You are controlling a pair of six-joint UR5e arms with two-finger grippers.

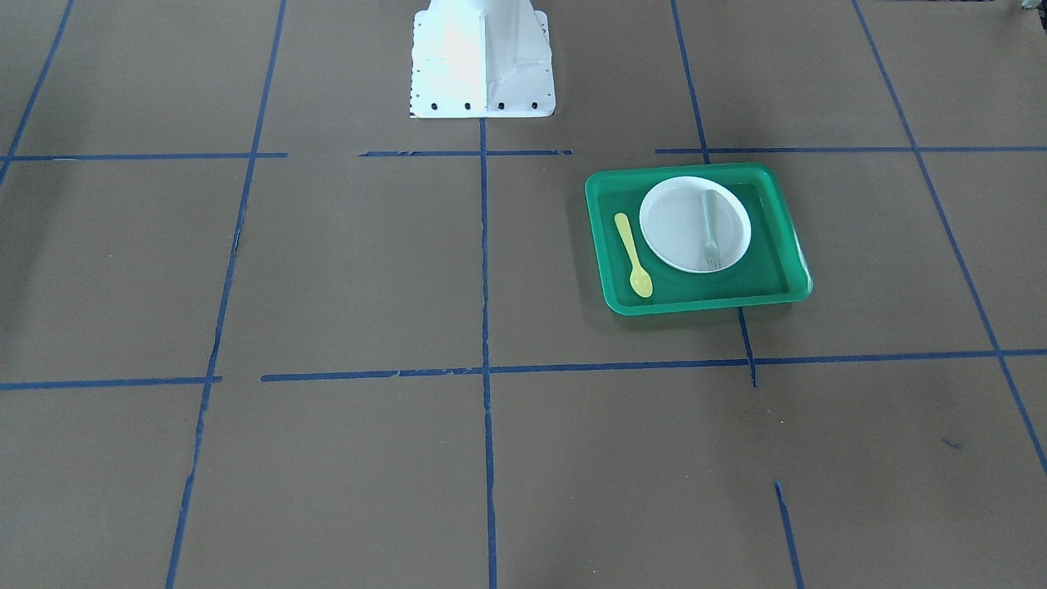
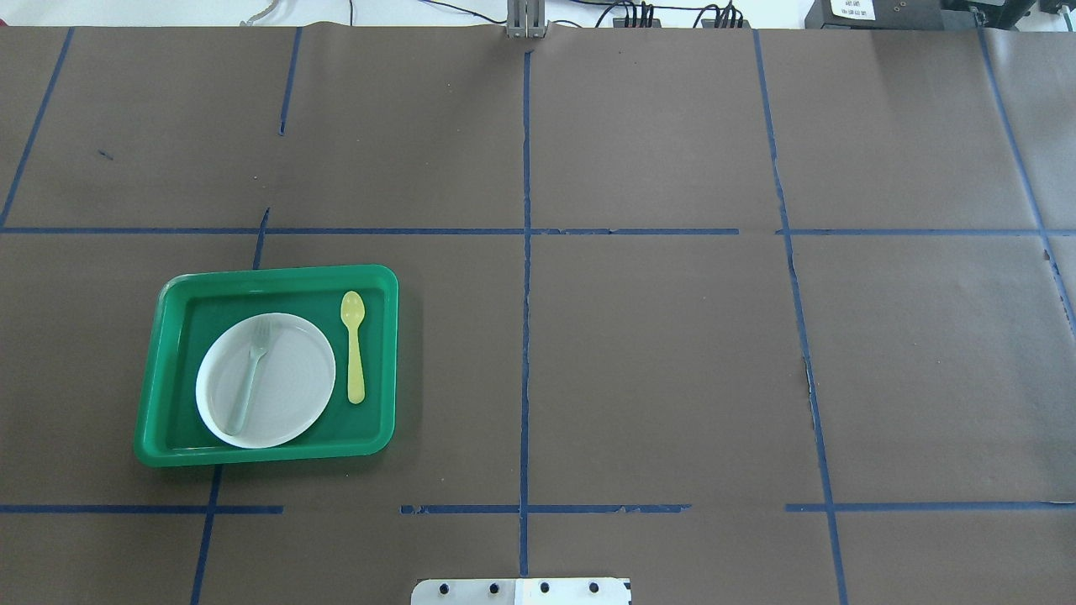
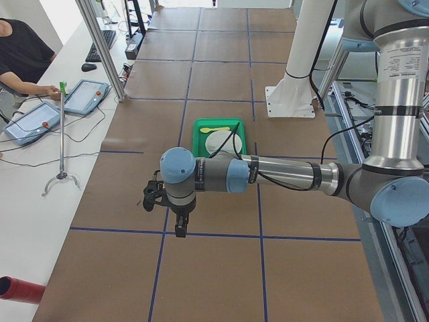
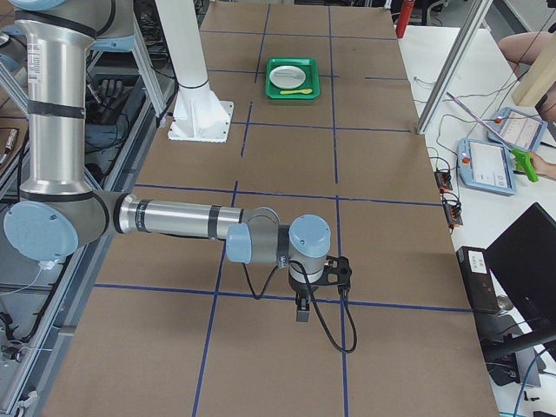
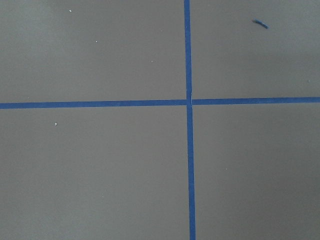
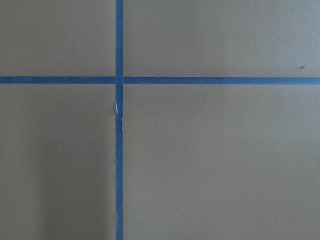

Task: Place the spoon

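Observation:
The pale-yellow spoon [image 1: 634,255] lies flat in the green tray [image 1: 695,304], beside the white plate [image 1: 675,221], its bowl toward the table's far side. It also shows in the overhead view [image 2: 354,349], inside the tray [image 2: 252,456] to the right of the plate [image 2: 290,382]. My left gripper [image 3: 181,227] hangs over bare table, well short of the tray, and shows only in the exterior left view. My right gripper [image 4: 302,311] hangs over bare table far from the tray, and shows only in the exterior right view. I cannot tell whether either is open or shut.
A translucent grey fork [image 2: 252,370] lies on the plate. The table is brown paper with blue tape lines [image 2: 525,336]. The white robot base [image 1: 483,57] stands at the table's middle edge. Operators' tablets [image 3: 84,96] sit beyond the table.

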